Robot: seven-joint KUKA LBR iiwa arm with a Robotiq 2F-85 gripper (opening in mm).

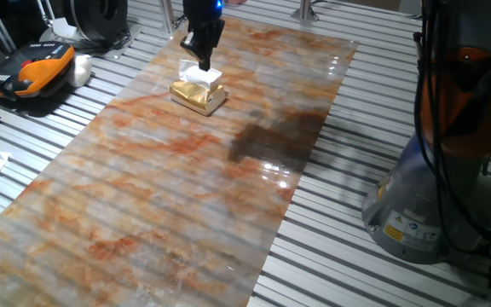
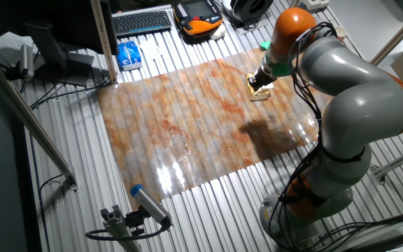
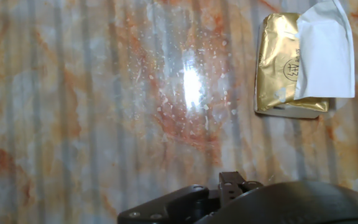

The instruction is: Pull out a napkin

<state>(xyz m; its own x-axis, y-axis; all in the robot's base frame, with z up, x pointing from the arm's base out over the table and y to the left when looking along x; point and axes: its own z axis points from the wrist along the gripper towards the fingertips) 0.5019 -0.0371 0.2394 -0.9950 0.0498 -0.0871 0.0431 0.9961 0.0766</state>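
Mat (image 1: 186, 188) open across near and middle area; free passage there. Only obstacle on it: gold box (image 1: 199, 95) near far edge, napkin (image 1: 203, 76) sticking up from it, gripper (image 1: 201, 61) high above the mat, off to the box's side. Off the mat: pendant (image 1: 28, 72), keyboard (image 2: 143, 21).

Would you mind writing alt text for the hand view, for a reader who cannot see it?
A small shiny gold napkin box lies at the upper right on a glossy marbled orange-and-grey tabletop, with a white napkin sticking out over its right part. Dark parts of the robot's hand fill the bottom edge, and a bright glare spot sits mid-frame.
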